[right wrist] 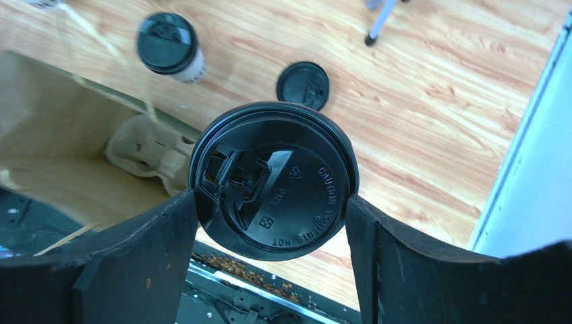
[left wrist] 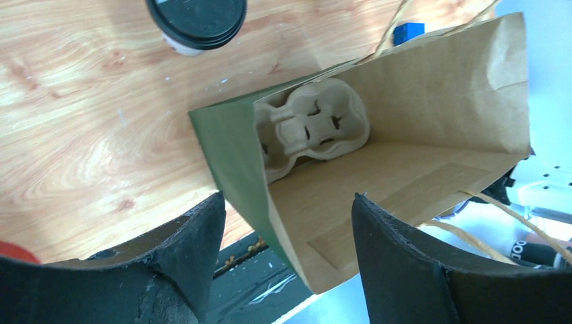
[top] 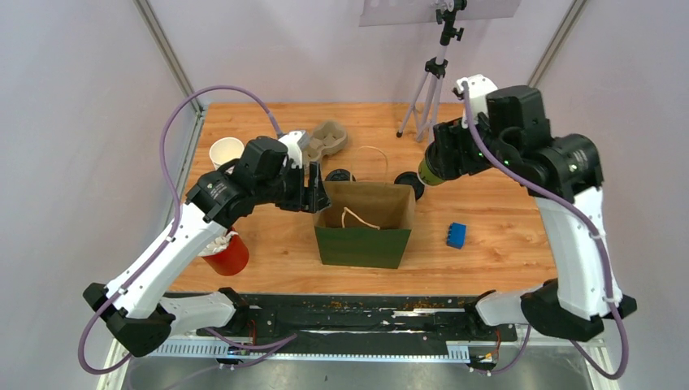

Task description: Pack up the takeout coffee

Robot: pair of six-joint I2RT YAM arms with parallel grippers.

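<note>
An olive-green-sided takeout coffee cup (top: pixel 427 172) with a black lid (right wrist: pixel 273 179) hangs just right of the bag's top, and my right gripper (right wrist: pixel 270 196) is shut on it. The white-sided takeout coffee cup (right wrist: pixel 168 44) stands on the table behind the bag. The green paper bag (top: pixel 361 236) stands open mid-table with a pulp cup carrier (left wrist: pixel 313 128) on its floor. My left gripper (left wrist: pixel 289 197) is open, its fingers straddling the bag's left wall (left wrist: pixel 222 148) without pinching it.
A loose black lid (right wrist: pixel 303 84) lies behind the bag's right corner. A second pulp carrier (top: pixel 325 140) and stacked white cups (top: pixel 226 151) sit at the back left, a red cup of white sticks (top: pixel 227 253) front left, a blue block (top: pixel 456 235) right, a tripod (top: pixel 429 89) behind.
</note>
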